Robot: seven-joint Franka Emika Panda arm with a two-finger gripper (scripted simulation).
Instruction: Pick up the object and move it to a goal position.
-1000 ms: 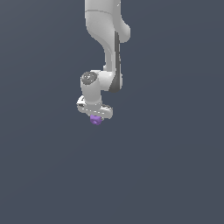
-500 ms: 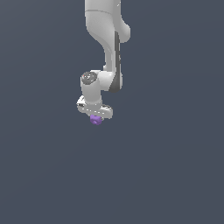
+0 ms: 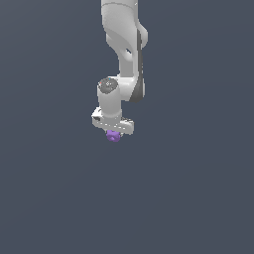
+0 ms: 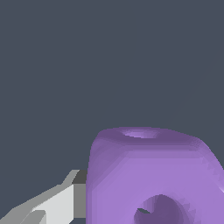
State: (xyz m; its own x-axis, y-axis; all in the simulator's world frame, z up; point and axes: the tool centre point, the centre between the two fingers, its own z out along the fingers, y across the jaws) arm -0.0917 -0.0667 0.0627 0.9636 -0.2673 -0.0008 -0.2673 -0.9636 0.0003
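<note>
End effector [image 3: 113,132] | clamped on purple block [image 3: 114,136] | block directly beneath palm

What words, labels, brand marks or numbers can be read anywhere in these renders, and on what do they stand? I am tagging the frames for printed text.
None: no text, number or sign shows in either view.
The white robot arm and its hand carry no lettering or logo.
The small purple knobbly block shows only darker dimples, no marks.
The plain dark grey background is blank.
</note>
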